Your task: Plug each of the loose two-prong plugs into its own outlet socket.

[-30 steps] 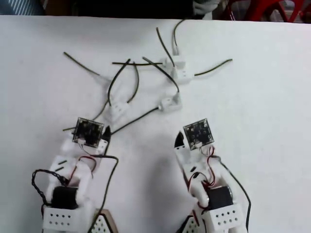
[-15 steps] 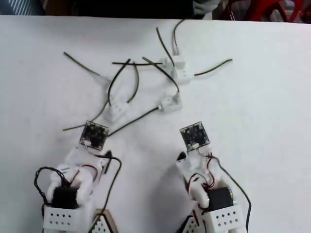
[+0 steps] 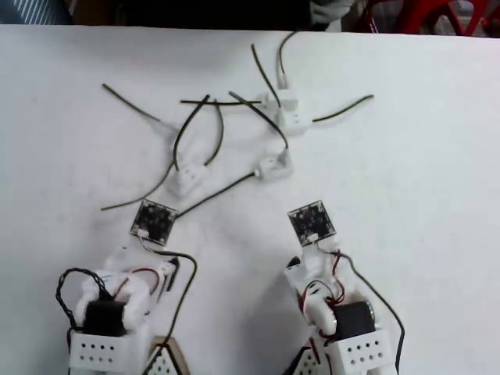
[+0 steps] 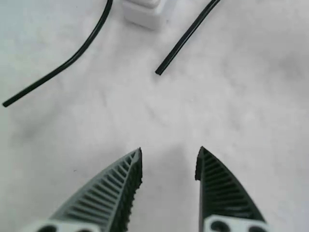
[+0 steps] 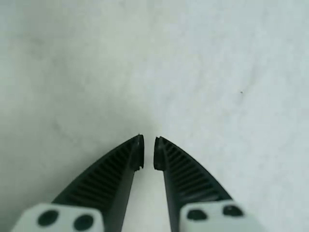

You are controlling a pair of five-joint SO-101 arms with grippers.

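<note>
Two empty grippers: left gripper (image 4: 170, 153) fingers spread wide, likely readied for a grab, one white plug block (image 4: 145, 9) well ahead of the tips, wire end (image 4: 159, 71) nearer; right gripper (image 5: 148, 146) fingers almost touching, table (image 5: 217, 58) beyond them.

My left gripper (image 4: 169, 166) drawn back off the cord (image 3: 219, 191) toward its base, my right gripper (image 5: 148, 152) pulled back too, both tucked closer.

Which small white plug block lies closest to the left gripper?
The leftmost small white block, two black wires curving from it, just ahead of the left gripper.
</note>
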